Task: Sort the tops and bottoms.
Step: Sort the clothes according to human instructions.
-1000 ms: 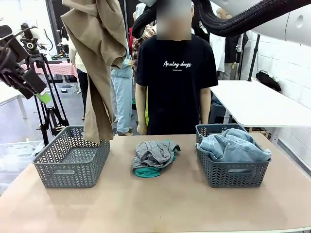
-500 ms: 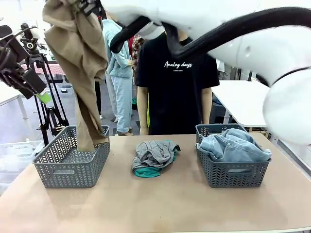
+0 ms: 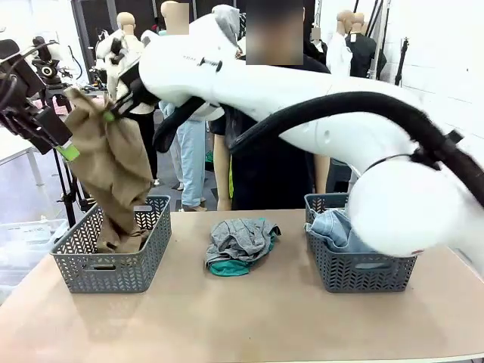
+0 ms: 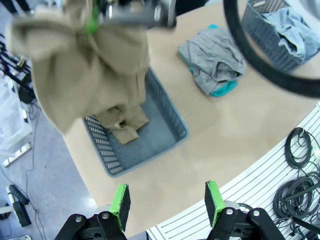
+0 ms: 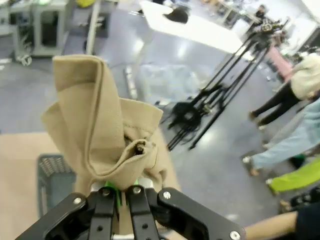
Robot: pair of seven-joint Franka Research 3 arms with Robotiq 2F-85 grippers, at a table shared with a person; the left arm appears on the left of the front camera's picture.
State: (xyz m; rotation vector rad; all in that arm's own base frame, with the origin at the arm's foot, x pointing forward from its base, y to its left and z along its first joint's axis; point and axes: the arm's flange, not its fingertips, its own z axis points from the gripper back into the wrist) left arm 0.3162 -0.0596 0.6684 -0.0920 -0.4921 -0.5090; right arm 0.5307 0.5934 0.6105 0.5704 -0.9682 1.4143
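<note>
Swung down leftward, the tan khaki cloth top (image 3: 113, 174) now trails into the left dark grey lattice plastic basket (image 3: 98, 271), right jaws clamped on it; left jaws hang open, empty. Next move, likely: lower further, then release.

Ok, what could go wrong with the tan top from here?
The lower end of the tan top lies in the left basket, but most of it hangs bunched from the shut right hand; released here, part might drape over the rim. In the front view the cloth also hangs near the open left hand and could snag.
</note>
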